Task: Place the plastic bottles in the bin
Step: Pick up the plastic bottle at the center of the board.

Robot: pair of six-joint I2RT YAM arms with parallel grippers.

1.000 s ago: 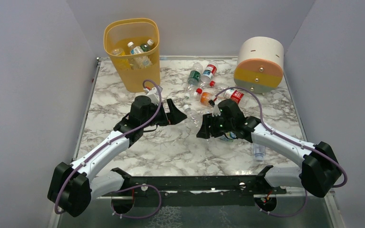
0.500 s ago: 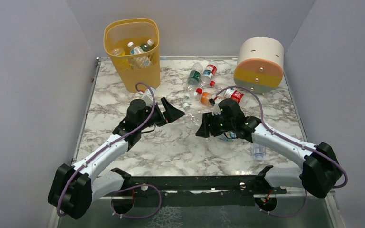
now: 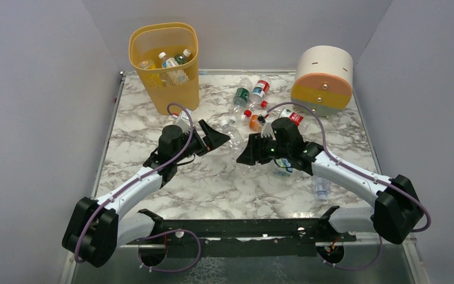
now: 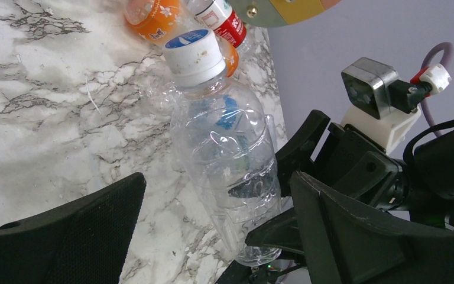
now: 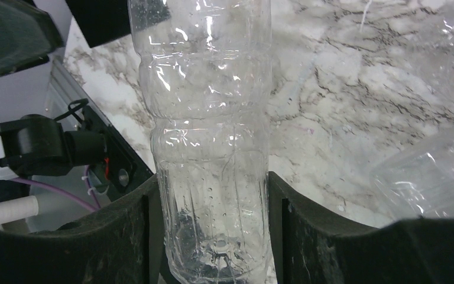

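Bin: yellow-orange, upright at the table's 11 o'clock corner, well apart from both grippers.
In the bin: at least three bottles, two showing white caps; I cannot tell whether there are more beneath.
Clear bottle: no label, white cap, at mid-table between the two grippers, outside the bin.
Right gripper: fingers closed onto the clear bottle's base end, one pressing on each side.
Left gripper: fingers spread wide with the clear bottle lying between them; I cannot tell if either touches it.
Loose bottles: green-, red- and orange-labelled ones lie on the marble toward 12 to 1 o'clock; another lies at 4 o'clock, beside the right arm.
Drum: white, orange and grey, at 1 o'clock; its inside is hidden.
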